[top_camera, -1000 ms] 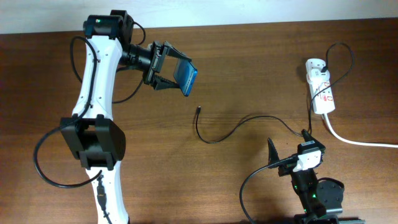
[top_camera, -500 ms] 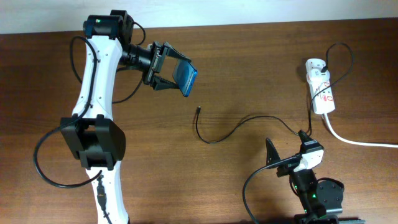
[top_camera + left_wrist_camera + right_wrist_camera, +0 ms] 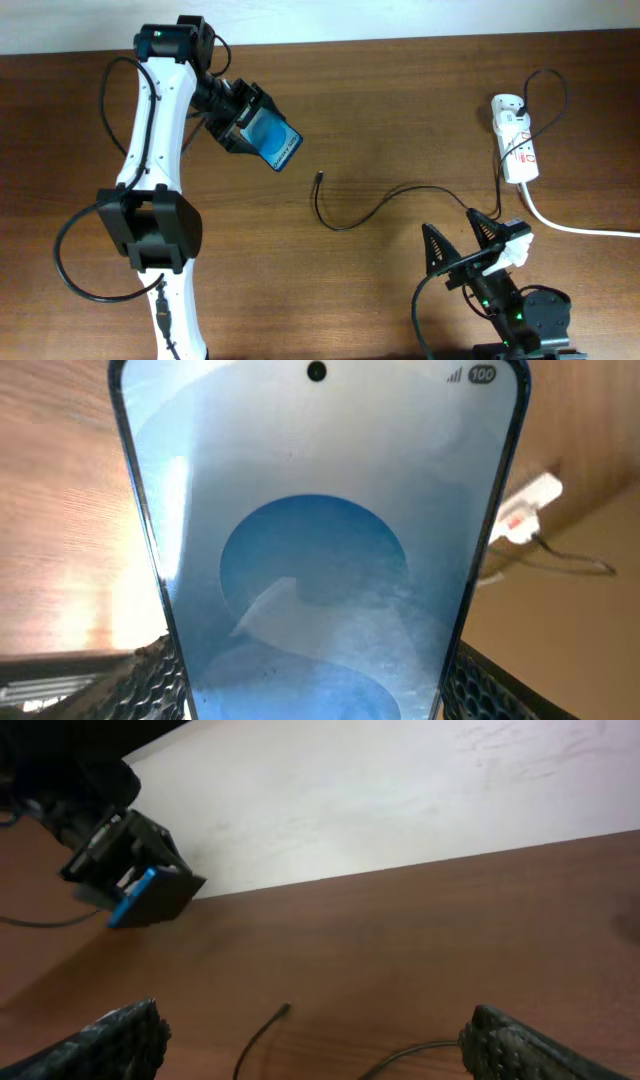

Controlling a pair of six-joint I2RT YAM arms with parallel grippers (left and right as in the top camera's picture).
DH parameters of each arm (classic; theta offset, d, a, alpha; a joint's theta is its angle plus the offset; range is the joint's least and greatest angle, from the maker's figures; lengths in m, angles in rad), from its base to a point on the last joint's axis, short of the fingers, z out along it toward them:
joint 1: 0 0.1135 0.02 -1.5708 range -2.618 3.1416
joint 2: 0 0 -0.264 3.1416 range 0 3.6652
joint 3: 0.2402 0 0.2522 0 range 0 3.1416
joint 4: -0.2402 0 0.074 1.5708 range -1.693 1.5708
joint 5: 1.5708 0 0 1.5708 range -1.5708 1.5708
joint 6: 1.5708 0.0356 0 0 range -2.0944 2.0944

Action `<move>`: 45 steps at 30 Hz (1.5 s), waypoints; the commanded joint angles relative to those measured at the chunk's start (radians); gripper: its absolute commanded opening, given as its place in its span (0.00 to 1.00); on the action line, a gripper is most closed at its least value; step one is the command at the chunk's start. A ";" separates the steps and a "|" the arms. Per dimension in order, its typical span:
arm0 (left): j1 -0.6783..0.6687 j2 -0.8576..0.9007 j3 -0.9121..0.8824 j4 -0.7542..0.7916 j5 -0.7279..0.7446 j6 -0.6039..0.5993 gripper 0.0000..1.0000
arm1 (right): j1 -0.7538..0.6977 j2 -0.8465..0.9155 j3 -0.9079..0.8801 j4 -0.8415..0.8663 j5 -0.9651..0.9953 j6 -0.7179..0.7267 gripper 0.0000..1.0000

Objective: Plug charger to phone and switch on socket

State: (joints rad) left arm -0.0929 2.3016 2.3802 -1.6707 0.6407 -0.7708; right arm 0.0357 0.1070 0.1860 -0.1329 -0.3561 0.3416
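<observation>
Gripping the phone, the left end effector hovers — right end effector gapes open.

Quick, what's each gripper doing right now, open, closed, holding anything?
Left gripper: closed on the phone.
Right gripper: open, holding nothing.

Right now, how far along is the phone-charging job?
Done: the left gripper holds the slim blue-screened phone above the wooden table. In hand: the right gripper, open, sits near the thin black charger cable, gripping nothing. Left: the small plug tip lies loose on the table, apart from the phone, and the white power strip is untouched; its switch is unreadable.
</observation>
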 commanded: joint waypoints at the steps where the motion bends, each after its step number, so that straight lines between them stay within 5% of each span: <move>1: -0.010 -0.013 0.027 0.023 -0.107 -0.093 0.00 | 0.009 0.183 0.132 -0.011 -0.074 0.016 0.98; 8: -0.043 -0.013 0.027 0.069 -0.152 -0.159 0.00 | 0.009 0.871 0.527 -0.040 -0.656 0.015 0.98; 12: -0.043 -0.013 0.027 0.056 -0.152 -0.159 0.00 | 0.010 1.093 0.528 0.022 -0.742 0.143 0.98; 14: -0.045 -0.013 0.027 0.069 -0.153 -0.160 0.00 | 0.025 1.157 0.528 0.070 -0.701 0.194 0.86; 17: -0.074 -0.013 0.027 0.073 -0.252 -0.309 0.00 | 0.140 1.179 0.528 0.079 -0.366 0.375 0.76; 22: -0.214 -0.013 0.027 0.132 -0.302 -0.425 0.00 | 0.180 1.206 0.529 0.214 -0.282 0.472 0.67; 30: -0.351 -0.013 0.026 0.168 -0.348 -0.621 0.00 | 0.254 1.209 0.529 0.287 -0.147 0.585 0.66; 33: -0.377 -0.013 0.026 0.171 -0.288 -0.631 0.00 | 0.296 1.209 0.529 0.286 -0.057 0.592 0.58; 38: -0.414 -0.013 0.027 0.170 -0.233 -0.631 0.00 | 0.325 1.250 0.529 0.287 0.005 0.591 0.30; 45: -0.457 -0.013 0.026 0.167 -0.233 -0.631 0.00 | 0.325 1.292 0.529 0.332 0.001 0.591 0.25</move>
State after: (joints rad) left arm -0.5339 2.3016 2.3825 -1.5021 0.3817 -1.3895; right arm 0.3527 1.3888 0.7010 0.1898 -0.3702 0.9398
